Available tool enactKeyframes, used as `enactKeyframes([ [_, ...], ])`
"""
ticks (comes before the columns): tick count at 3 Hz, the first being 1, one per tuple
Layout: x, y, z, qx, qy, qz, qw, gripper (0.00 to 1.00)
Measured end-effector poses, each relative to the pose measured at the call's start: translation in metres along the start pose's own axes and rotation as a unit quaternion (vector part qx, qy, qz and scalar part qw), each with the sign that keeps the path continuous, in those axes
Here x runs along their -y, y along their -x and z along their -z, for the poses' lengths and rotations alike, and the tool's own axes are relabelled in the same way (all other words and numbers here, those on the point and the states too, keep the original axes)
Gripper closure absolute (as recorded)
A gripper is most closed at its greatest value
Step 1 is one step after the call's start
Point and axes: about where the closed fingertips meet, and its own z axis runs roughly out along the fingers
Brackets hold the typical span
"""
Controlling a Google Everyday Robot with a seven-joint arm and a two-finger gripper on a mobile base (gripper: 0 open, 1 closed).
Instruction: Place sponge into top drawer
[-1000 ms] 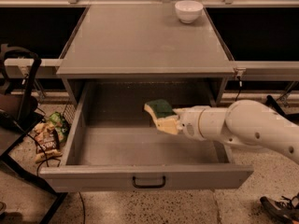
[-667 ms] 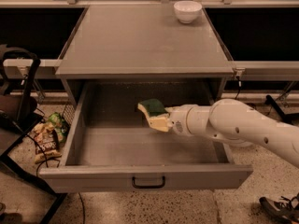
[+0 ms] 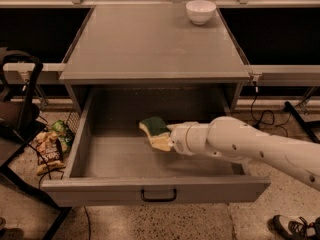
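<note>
The top drawer (image 3: 150,194) of the grey cabinet stands pulled out, its front panel with a small black bar handle (image 3: 158,196) facing me. My white arm reaches in from the right. My gripper (image 3: 159,136) is shut on the sponge (image 3: 153,125), pale yellow foam with a dark green top. It holds the sponge over the middle of the drawer's inside, a little above the floor. The fingers are mostly hidden behind the sponge.
A white bowl (image 3: 200,11) stands at the back right of the cabinet top (image 3: 150,39). Snack bags (image 3: 50,146) lie on the floor left of the drawer, beside a black frame (image 3: 22,99). Cables (image 3: 265,116) and a shoe (image 3: 295,228) are at the right.
My gripper has carried the sponge to the left over the drawer and slightly lower; the arm has stretched further in.
</note>
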Motion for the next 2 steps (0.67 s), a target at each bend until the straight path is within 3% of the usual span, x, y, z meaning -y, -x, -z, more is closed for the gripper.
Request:
enactKeyframes([
  [1,-0.0025,-0.0052,-0.0022,-0.004,0.001,0.0,1.0,0.84],
  [2,-0.0025,-0.0052,-0.0022,-0.004,0.001,0.0,1.0,0.61],
])
